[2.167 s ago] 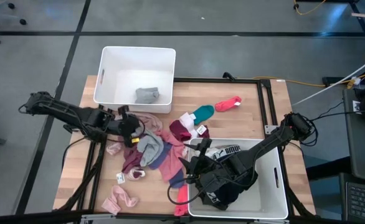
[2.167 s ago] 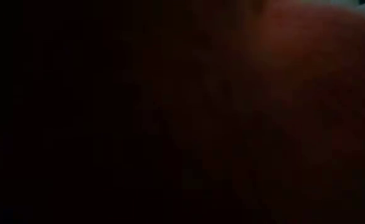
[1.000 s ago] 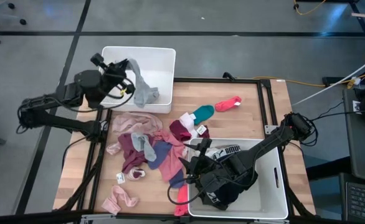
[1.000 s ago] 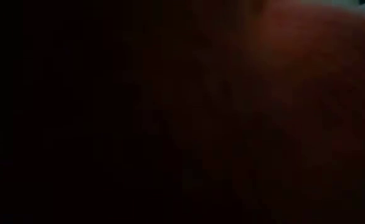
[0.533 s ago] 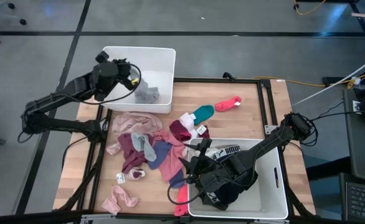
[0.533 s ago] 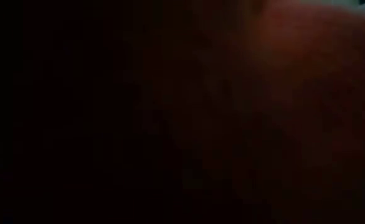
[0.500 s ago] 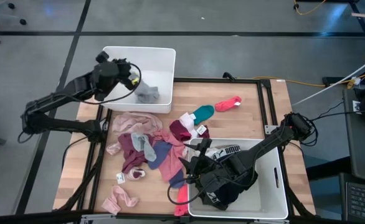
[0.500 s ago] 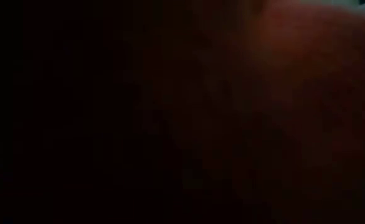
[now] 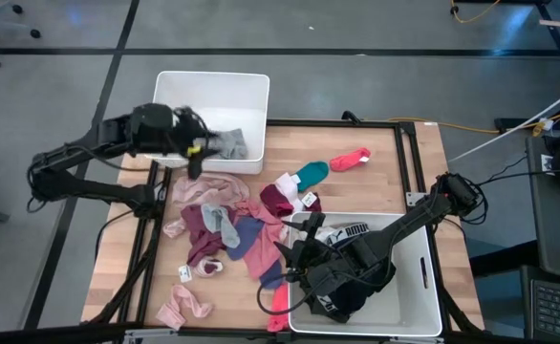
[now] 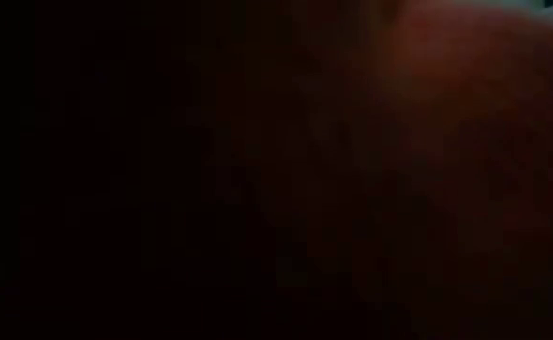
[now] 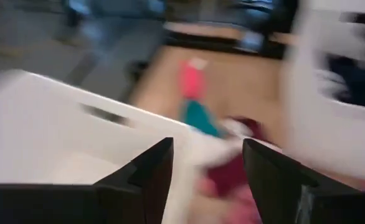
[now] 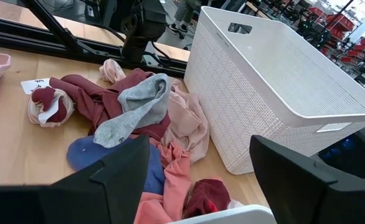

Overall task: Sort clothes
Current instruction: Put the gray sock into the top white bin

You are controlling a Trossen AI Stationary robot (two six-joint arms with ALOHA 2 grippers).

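Left gripper point(image 9: 196, 145), fingers spread and empty, hovers at the upper-left bin's point(image 9: 213, 86) near edge; a grey garment point(image 9: 228, 144) lies inside. Right gripper point(image 9: 297, 256), open, rests lower centre beside the clothes pile point(image 9: 227, 227) mid-frame.

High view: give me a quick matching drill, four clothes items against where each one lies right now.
Items:
1. grey garment
2. teal sock
3. PUMA garment
4. pale pink garment

Places:
A. in the near-right bin
B. in the far-left bin
C. table's near-left corner
D. bare wood beside the red-pink sock

Pairs: 1-B, 2-D, 3-A, 4-C
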